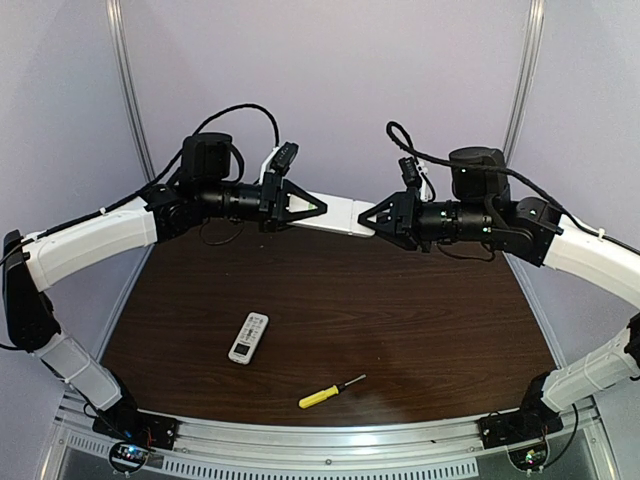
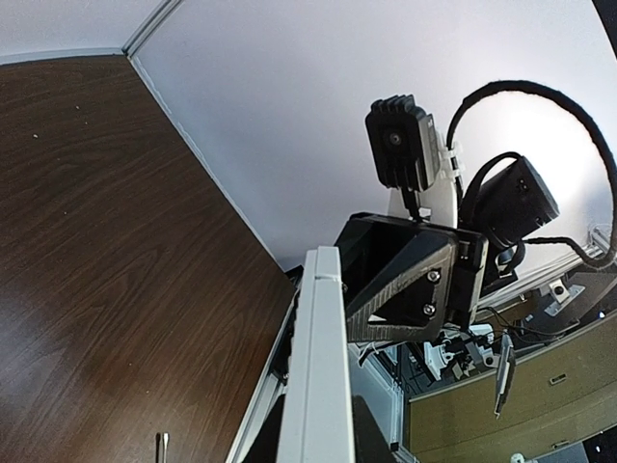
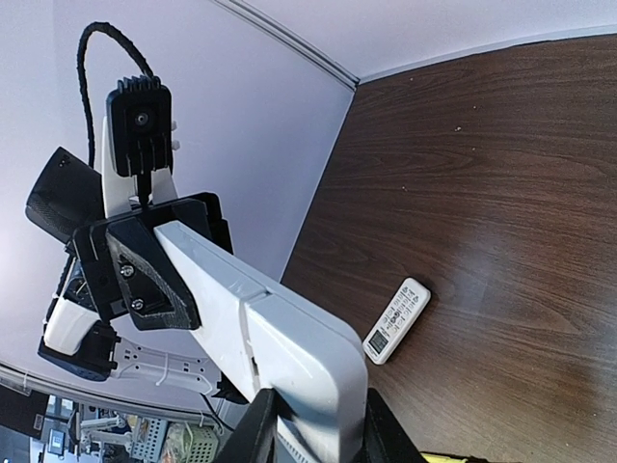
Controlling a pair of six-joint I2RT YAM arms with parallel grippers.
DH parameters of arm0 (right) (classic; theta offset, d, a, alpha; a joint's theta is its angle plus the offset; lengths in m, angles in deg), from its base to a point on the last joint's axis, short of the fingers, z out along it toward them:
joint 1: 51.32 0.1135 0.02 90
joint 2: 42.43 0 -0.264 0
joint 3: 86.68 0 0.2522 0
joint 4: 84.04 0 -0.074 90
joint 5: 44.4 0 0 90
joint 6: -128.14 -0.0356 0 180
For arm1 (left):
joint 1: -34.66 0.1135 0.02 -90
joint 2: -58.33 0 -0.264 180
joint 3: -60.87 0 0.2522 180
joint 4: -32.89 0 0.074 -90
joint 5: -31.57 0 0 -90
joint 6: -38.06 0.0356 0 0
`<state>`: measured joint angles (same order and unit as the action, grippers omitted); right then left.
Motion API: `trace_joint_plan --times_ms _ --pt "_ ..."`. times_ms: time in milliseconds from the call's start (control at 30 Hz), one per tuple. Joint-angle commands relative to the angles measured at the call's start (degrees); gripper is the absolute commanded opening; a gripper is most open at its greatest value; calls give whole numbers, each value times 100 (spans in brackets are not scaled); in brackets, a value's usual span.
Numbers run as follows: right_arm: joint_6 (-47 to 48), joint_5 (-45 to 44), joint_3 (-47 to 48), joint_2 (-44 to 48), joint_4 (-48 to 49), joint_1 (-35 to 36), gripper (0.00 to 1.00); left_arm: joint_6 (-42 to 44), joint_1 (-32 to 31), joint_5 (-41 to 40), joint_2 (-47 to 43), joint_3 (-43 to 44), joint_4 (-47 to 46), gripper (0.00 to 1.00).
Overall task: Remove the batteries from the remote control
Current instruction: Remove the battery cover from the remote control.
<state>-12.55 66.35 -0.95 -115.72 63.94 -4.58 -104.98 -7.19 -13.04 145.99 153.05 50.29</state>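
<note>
The left gripper (image 1: 318,208) and right gripper (image 1: 366,222) each pinched an end of the white remote (image 1: 338,213), holding it off the bench (image 1: 400,320), probably bracing it to pop the back.

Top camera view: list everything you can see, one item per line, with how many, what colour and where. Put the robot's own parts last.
held remote: one, white, in the air above the far side of the table, spanning the two grippers
second remote: one, white, lying flat on the table, left of centre
screwdriver: one, yellow handle with a metal shaft, on the table near its front edge
table: one, dark brown wood grain
left gripper: one, black, shut on the held remote's left end
right gripper: one, black, shut on the held remote's right end
</note>
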Motion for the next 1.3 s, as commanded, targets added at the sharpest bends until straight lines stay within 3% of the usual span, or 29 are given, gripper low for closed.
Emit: trace_joint_plan --times_ms 0,867,1267 --pt "55 -215 72 -64 -365 -19 27 117 -7 19 -136 59 -311 0" --pt "215 -327 28 48 -606 -21 0 387 60 -691 -4 283 354 0" --pt "248 -336 31 48 -631 -24 0 557 58 -1029 -26 306 709 0"
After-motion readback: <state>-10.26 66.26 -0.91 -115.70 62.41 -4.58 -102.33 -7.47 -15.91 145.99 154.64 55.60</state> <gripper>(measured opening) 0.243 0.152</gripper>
